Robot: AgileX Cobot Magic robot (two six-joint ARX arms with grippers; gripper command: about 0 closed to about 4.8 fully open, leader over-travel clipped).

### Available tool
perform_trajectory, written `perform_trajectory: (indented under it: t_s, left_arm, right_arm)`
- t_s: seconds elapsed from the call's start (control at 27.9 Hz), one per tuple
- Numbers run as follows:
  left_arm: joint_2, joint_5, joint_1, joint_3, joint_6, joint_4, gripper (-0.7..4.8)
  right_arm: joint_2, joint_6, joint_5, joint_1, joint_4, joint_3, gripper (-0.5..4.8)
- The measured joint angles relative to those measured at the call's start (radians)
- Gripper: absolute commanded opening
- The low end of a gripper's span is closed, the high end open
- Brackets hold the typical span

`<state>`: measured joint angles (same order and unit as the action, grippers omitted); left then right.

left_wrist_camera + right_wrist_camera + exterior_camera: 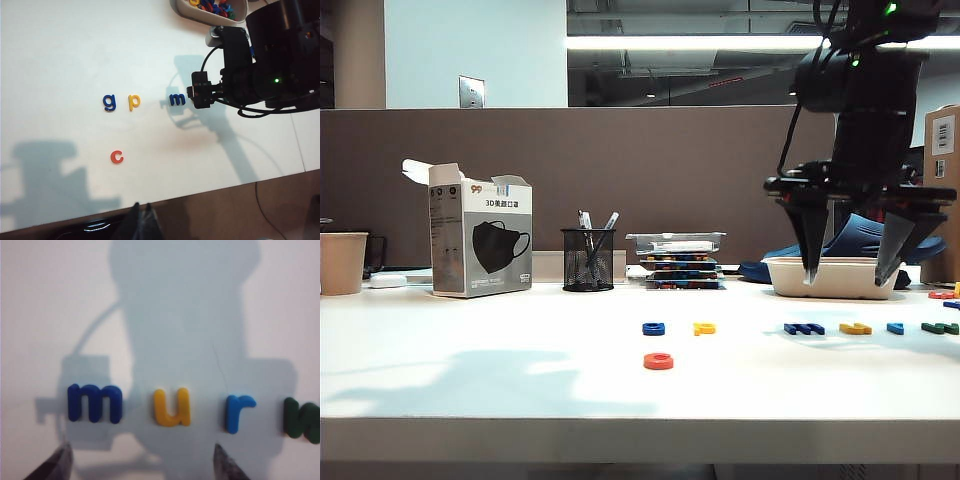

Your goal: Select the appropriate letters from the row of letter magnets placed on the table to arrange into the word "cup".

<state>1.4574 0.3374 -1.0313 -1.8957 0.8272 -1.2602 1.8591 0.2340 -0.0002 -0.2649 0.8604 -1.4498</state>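
On the white table (pixel 470 370) lies the row of letter magnets: dark blue "g" (pixel 653 328), yellow-orange "p" (pixel 704 328), dark blue "m" (pixel 804 328), yellow "u" (pixel 855 328), light blue "r" (pixel 895 328) and a green letter (pixel 940 328). The red "c" (pixel 658 361) lies alone nearer the front edge, below the "g" (pixel 109 102) and "p" (pixel 134 102). My right gripper (pixel 847 277) hangs open above the "u" (pixel 172 406), fingers pointing down, nothing between them. My left gripper (pixel 142 220) is shut and empty, off the table's front edge.
A white tray (pixel 830 278) holding spare letters stands behind the row at the right. Farther back are a mask box (pixel 480 240), a mesh pen holder (pixel 588 258), stacked cases (pixel 680 260) and a paper cup (pixel 342 262), all against the brown partition.
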Motion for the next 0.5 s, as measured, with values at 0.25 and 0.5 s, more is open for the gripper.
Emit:
perform_trajectory:
  t_s: [0.25, 0.5]
  left_arm:
    - [0.000, 0.000, 0.000, 0.000, 0.000, 0.000, -0.05]
    - [0.000, 0.000, 0.000, 0.000, 0.000, 0.000, -0.05]
  right_arm:
    - [0.051, -0.002, 0.000, 0.000, -0.016, 0.002, 3.54]
    - [0.057, -0.035, 0.000, 0.001, -0.048, 0.001, 2.95]
